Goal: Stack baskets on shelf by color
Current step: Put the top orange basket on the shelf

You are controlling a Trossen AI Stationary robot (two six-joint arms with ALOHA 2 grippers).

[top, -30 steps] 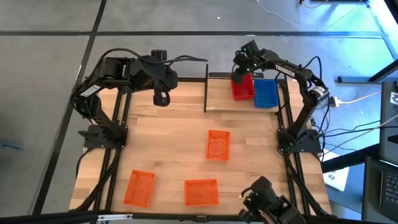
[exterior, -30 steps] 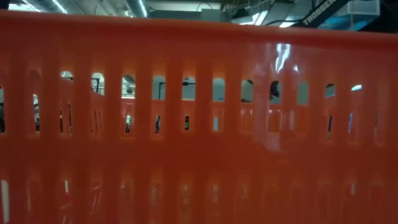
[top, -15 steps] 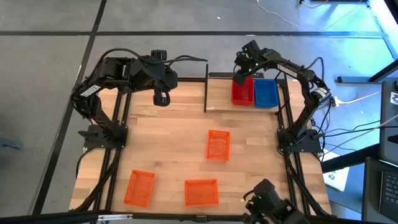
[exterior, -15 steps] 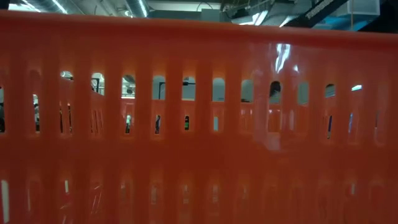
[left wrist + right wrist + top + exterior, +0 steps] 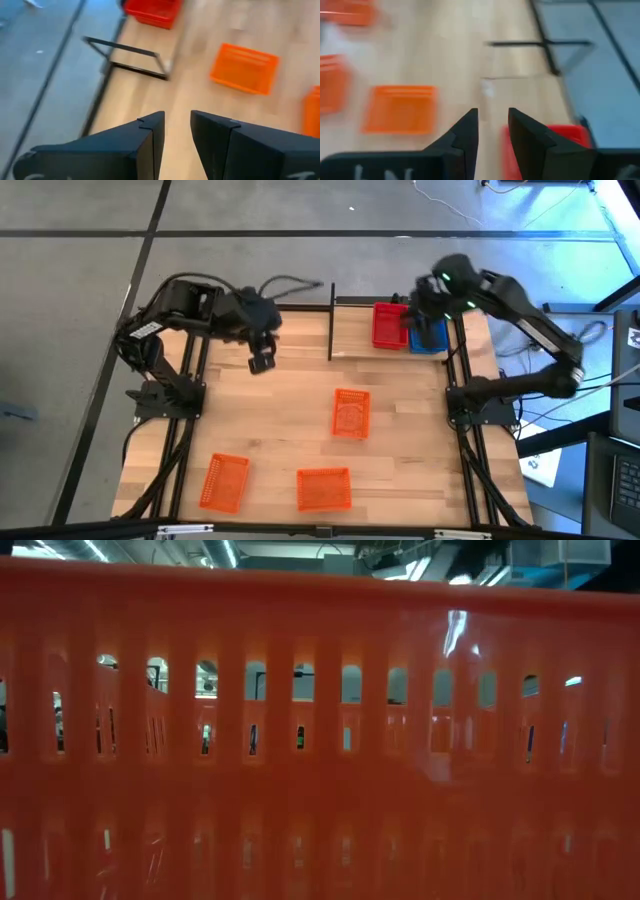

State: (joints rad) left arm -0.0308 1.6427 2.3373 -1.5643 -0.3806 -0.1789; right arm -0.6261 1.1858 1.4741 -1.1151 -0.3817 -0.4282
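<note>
Orange plastic fills the low view almost entirely: the slotted wall of one orange basket stands right against that camera, with only slivers of the room showing through its slots.

From above, three orange baskets lie on the bare wooden worktop: one near the middle, one at the front left, and one at the front centre. At the far right of the worktop sits the shelf, a light board with thin black posts. On it a red basket stands beside a blue basket, the two close together, the blue one partly covered by the right arm.

The right gripper hangs above the blue basket, apart from it; its wrist view shows the two dark fingers with a narrow gap between them and nothing in it. The left gripper hovers over the far left part of the worktop, well apart from every basket, its fingers likewise slightly parted and empty.
</note>
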